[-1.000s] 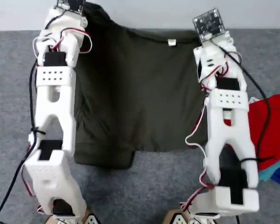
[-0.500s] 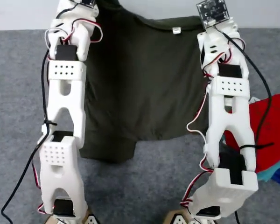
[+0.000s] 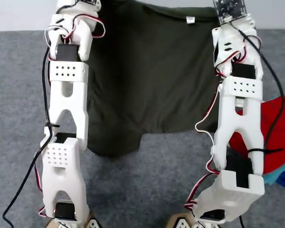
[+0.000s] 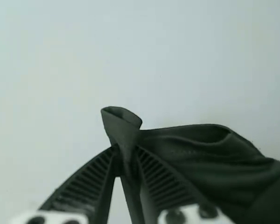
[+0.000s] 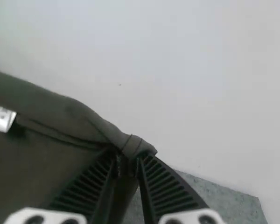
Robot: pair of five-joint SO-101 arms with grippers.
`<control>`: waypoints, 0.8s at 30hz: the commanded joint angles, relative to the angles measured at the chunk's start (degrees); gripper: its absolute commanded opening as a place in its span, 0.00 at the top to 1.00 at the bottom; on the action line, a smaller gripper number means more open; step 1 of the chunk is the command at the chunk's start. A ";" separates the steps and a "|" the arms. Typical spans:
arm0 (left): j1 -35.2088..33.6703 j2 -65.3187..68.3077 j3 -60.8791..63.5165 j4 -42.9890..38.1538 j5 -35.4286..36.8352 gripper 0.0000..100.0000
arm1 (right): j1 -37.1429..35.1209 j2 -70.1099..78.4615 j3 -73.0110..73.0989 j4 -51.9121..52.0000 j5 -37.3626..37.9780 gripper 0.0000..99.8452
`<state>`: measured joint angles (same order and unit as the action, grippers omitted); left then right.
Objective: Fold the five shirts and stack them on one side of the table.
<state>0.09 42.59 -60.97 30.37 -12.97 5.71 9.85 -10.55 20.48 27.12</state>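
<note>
A dark olive shirt (image 3: 149, 80) hangs stretched between both arms at the far edge of the table, its lower hem trailing on the grey carpet. My left gripper (image 4: 125, 154) is shut on one shoulder corner of the shirt (image 4: 196, 149), the cloth pinched and poking out past the fingertips. My right gripper (image 5: 127, 156) is shut on the other shoulder corner (image 5: 60, 116), near the white neck label (image 5: 1, 117). In the high view the label (image 3: 190, 20) sits at the collar between the two arms.
A pile of other shirts, red (image 3: 275, 128) on top with teal and blue (image 3: 282, 176) beneath, lies at the right edge beside the right arm. A pale wall (image 3: 19, 14) runs behind the table. Grey carpet (image 3: 147, 185) is open in front of the hem.
Both arms have stretched farther toward the back wall, carrying the shirt's shoulders up and away. The hem has slid back across the carpet with them.
</note>
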 commanded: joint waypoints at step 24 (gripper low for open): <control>1.85 -1.05 2.15 15.30 0.35 1.00 | 0.84 -0.66 -0.35 9.45 7.65 0.99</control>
<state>2.90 42.59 -58.59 39.87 -12.97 7.91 9.85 -10.55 27.34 31.87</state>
